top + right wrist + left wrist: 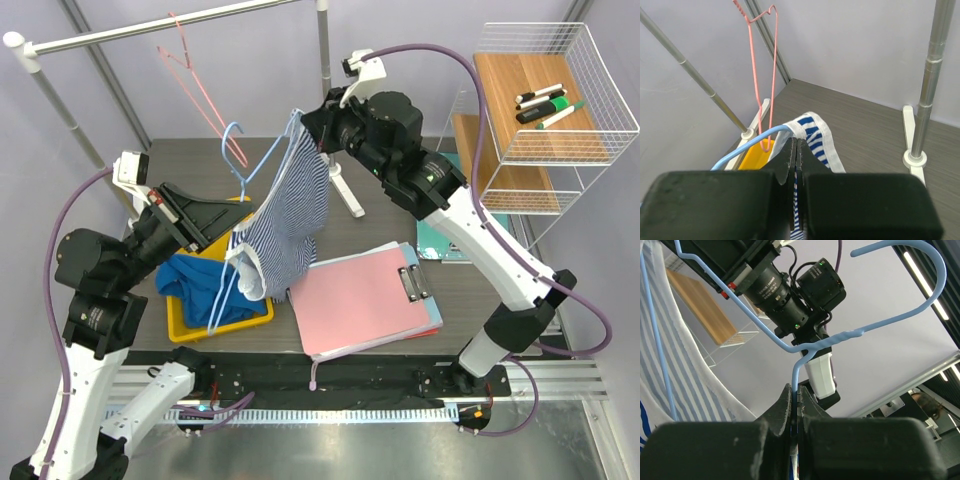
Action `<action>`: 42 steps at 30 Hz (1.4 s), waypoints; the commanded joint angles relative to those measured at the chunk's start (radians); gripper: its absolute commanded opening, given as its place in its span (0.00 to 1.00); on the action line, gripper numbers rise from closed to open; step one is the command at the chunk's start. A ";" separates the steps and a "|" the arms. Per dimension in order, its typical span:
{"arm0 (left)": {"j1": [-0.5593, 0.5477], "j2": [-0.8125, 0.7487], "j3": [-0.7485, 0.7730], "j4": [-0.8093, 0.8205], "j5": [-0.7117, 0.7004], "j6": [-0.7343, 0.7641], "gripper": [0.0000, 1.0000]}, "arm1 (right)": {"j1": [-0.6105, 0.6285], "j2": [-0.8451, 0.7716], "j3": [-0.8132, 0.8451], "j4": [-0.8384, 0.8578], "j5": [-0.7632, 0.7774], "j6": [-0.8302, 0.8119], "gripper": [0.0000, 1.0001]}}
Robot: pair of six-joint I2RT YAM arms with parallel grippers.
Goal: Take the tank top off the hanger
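Observation:
A blue-and-white striped tank top (290,215) hangs on a light blue wire hanger (262,165) held in the air over the table. My left gripper (228,222) is shut on the hanger's shoulder wire; in the left wrist view the blue wire (799,372) rises from between the closed fingers up to the hook (920,270). My right gripper (312,128) is shut on the tank top's strap at the hanger's upper end. In the right wrist view the striped strap (815,132) loops over the hanger's wire (747,147) just ahead of the jaws.
A yellow bin (180,322) with blue cloth (200,278) sits at the left. A pink clipboard (365,295) lies in the middle. A red hanger (195,85) hangs on the metal rail (150,28). A wire shelf (545,95) with markers stands at the right.

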 commanded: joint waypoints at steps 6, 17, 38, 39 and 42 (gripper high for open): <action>-0.005 -0.017 0.022 0.085 0.047 -0.027 0.00 | -0.002 0.040 0.088 0.043 0.100 -0.040 0.01; -0.005 0.014 0.077 -0.011 -0.019 0.082 0.00 | -0.002 -0.012 -0.033 -0.046 0.105 -0.026 0.26; -0.005 0.146 0.066 -0.042 0.008 0.082 0.00 | 0.066 -0.260 -0.102 -0.175 -0.404 -0.078 0.71; -0.005 0.154 0.063 -0.042 0.009 0.082 0.00 | 0.112 -0.253 -0.090 -0.175 -0.403 -0.094 0.71; -0.005 0.164 0.062 -0.050 0.012 0.074 0.00 | 0.183 -0.216 -0.042 -0.179 -0.358 -0.161 0.73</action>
